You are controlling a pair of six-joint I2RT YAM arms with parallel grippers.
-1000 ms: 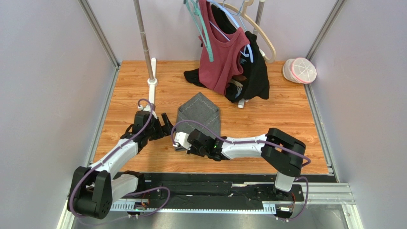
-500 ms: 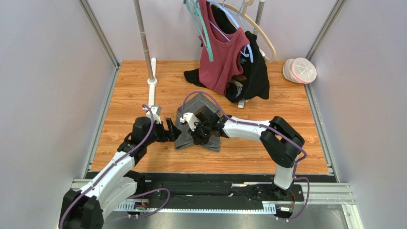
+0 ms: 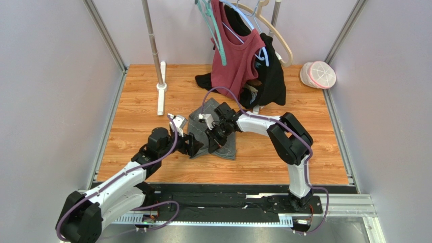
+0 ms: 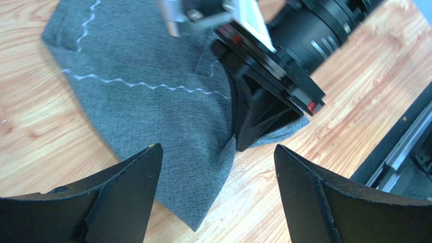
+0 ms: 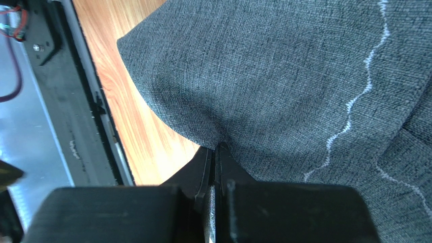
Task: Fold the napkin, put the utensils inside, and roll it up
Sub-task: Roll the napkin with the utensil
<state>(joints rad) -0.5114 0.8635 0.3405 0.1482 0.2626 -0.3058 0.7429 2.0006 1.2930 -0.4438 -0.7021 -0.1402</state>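
Observation:
The dark grey napkin (image 3: 228,147) lies folded on the wooden table, its pale zigzag stitching showing in the left wrist view (image 4: 142,86). My right gripper (image 3: 212,146) is shut on a near fold of the cloth, and its black fingers (image 4: 258,116) pinch the fabric just off the table. In the right wrist view the grip (image 5: 217,152) bunches the napkin (image 5: 284,76) into a crease. My left gripper (image 3: 196,148) stands open at the napkin's near left corner, fingertips either side of it (image 4: 216,147), nothing between them. The utensils are out of view.
Maroon and black garments (image 3: 243,66) hang on a rack behind the napkin. A white pole base (image 3: 161,96) stands at the back left and a pale cap (image 3: 318,74) at the back right. The metal rail (image 5: 76,101) runs along the near edge.
The right gripper has kept its pinch of napkin almost in place. The left gripper has moved right, up to the napkin's near corner.

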